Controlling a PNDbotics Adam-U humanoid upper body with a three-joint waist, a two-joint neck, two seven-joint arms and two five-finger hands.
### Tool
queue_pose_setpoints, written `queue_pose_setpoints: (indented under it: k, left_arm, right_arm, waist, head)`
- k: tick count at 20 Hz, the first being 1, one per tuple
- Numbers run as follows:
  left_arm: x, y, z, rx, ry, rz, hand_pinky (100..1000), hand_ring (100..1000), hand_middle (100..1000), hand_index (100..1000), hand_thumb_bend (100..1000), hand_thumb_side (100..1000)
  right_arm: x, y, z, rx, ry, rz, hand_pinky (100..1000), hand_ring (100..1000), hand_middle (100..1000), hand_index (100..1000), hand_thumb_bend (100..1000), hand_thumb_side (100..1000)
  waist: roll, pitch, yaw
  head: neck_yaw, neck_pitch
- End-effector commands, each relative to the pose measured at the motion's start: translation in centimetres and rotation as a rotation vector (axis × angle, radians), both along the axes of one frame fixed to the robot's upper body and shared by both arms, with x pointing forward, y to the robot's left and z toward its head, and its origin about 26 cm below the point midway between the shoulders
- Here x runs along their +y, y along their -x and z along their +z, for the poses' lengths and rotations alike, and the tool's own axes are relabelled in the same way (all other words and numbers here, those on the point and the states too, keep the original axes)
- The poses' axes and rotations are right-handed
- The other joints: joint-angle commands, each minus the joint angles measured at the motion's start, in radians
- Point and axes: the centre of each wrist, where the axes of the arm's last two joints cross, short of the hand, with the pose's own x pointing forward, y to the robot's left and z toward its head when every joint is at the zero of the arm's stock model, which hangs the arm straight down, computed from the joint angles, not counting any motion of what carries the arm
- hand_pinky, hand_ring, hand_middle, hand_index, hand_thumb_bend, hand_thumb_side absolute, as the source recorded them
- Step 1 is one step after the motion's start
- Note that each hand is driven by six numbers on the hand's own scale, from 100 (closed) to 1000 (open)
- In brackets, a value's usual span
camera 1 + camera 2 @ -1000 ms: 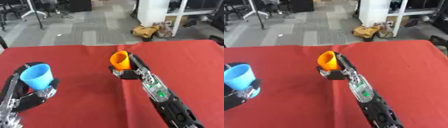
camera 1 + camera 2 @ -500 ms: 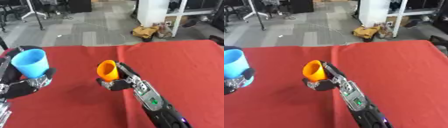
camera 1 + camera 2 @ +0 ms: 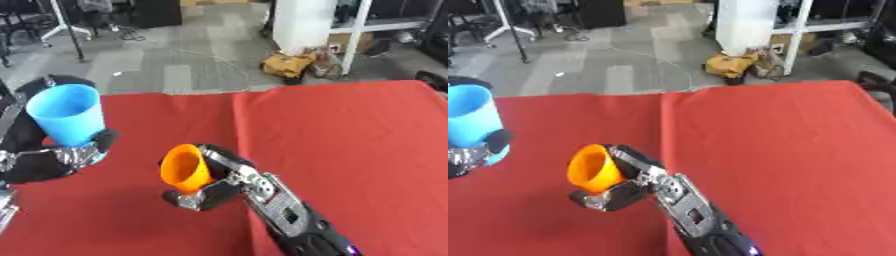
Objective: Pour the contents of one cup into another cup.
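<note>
Showing blue cup (image 3: 66, 114) whole, left eye view; right clips it.

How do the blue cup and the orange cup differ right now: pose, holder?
The blue cup stands nearly upright, mouth up; the orange cup is tilted, its mouth facing the view's left, toward the blue one. The blue cup is held in the left hand, the orange cup in the right hand. The blue cup looks larger. Both are plain tapered cups held above the red table.

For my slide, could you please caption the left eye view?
Left hand holds a blue cup; right hand tilts an orange cup.
</note>
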Motion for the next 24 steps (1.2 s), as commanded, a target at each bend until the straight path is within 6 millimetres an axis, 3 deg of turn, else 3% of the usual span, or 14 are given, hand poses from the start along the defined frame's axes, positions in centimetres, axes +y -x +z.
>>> queue_pose_setpoints:
  k: [1,10,24]
  left_arm:
    - [-0.1,-0.2,1.1,-0.053,-0.049,-0.003,531,376,399,697,498,100]
    - [-1.3,-1.9,0.6,-0.21,-0.202,0.072,517,383,403,699,517,100]
    - [-2.5,-2.6,0.5,-0.461,-0.387,0.167,496,396,407,699,555,100]
  right_arm:
    - [1.1,0.3,1.6,-0.027,-0.021,0.056,735,430,400,730,310,100]
    - [1.5,0.5,1.4,-0.022,-0.022,0.068,735,433,403,733,314,100]
    - [1.5,0.4,1.5,-0.021,-0.027,0.066,735,434,404,733,316,100]
  waist:
    - [0.003,-0.015,0.001]
    - [0.001,-0.015,-0.001]
    - [0.0,-0.016,0.0]
  head:
    - [-0.004,-0.008]
    - [-0.003,-0.009]
    - [0.014,0.003]
